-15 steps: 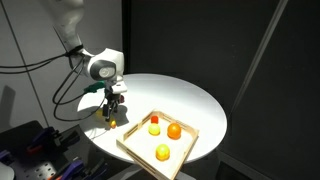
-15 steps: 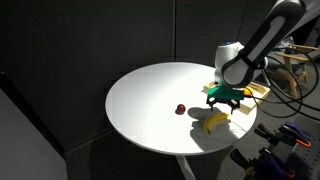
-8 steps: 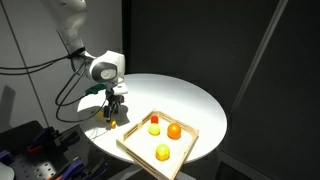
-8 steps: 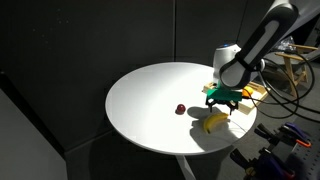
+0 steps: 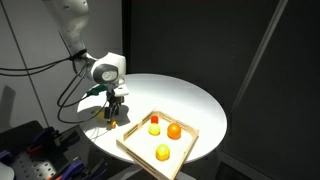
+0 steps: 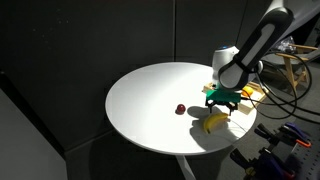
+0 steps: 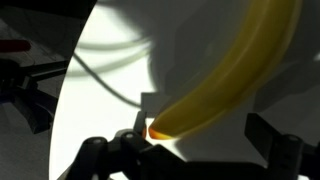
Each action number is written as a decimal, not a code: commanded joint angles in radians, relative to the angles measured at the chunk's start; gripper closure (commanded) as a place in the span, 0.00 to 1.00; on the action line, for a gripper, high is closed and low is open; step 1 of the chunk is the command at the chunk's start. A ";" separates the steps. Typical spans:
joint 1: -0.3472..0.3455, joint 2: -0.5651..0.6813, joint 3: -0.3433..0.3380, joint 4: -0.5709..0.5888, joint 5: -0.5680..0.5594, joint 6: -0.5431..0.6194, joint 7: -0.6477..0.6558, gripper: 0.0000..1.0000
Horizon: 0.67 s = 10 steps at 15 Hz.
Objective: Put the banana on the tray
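The banana (image 6: 215, 122) is yellow and curved and lies on the round white table near its edge. My gripper (image 6: 222, 101) hangs just above it, open. In the wrist view the banana (image 7: 235, 65) fills the picture and runs diagonally between the two dark fingers of the gripper (image 7: 205, 130), which stand apart on either side of its lower tip. In an exterior view the gripper (image 5: 113, 110) mostly hides the banana (image 5: 107, 121). The light-wood tray (image 5: 145, 160) lies beside it on the table.
On the tray lie a yellow fruit with a small red object behind it, an orange fruit (image 5: 174, 130) and a yellow fruit (image 5: 162, 152). A small dark red fruit (image 6: 180, 110) lies on the white tabletop (image 6: 150, 95). Cables hang beside the arm.
The arm has shifted only slightly. The gripper stays open over the banana, which has not moved.
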 commanded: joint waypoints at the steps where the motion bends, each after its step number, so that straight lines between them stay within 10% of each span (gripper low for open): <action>1: 0.017 0.012 -0.014 0.018 0.019 0.005 0.003 0.00; 10: 0.041 -0.019 0.000 0.008 0.102 0.003 0.078 0.00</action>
